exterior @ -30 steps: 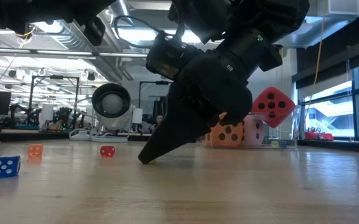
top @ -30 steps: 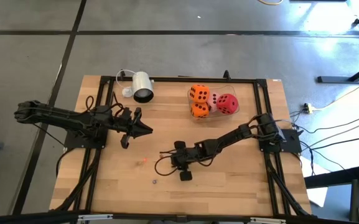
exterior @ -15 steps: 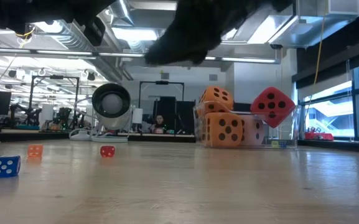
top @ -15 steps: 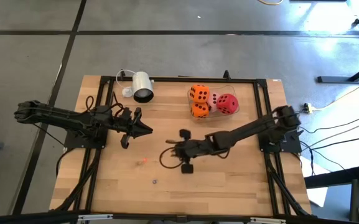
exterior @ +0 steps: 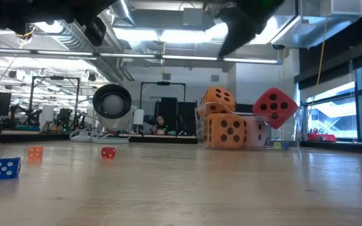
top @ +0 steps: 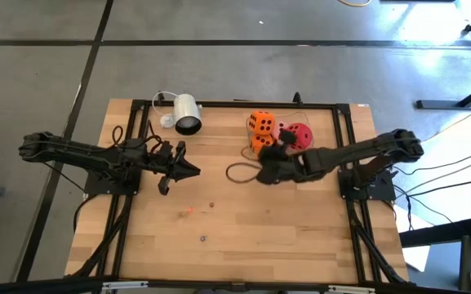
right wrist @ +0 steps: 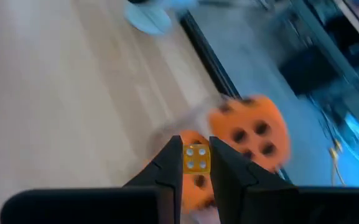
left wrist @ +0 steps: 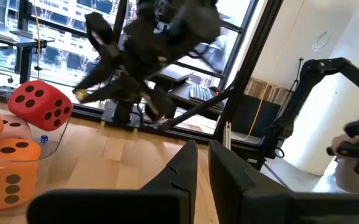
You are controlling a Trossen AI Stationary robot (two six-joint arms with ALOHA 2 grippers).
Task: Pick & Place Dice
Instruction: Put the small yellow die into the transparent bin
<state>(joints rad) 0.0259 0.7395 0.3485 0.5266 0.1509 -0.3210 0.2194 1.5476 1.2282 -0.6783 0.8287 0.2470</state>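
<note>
the right pincer (top: 261,174) hangs above the surface (top: 243,237) just beside the pile of large dice at the far right, and its wrist view shows its fingers (right wrist: 170,163) clamped on a small yellow die (right wrist: 196,157) with pale pips. the pile holds two orange dice (top: 260,124), one stacked on the other, a red die (top: 300,135) to their right and a pale pink die (exterior: 256,133) tucked between them, all inside a clear container (exterior: 297,129). the left pincer (top: 193,170) waits over the left half of the surface with its fingers (left wrist: 182,168) closed on nothing. a white cylindrical camera (top: 187,114) lies at the far left. on the low view a small blue die (exterior: 5,167), a small orange die (exterior: 36,152) and a small red die (exterior: 108,152) sit apart on the wood.
</note>
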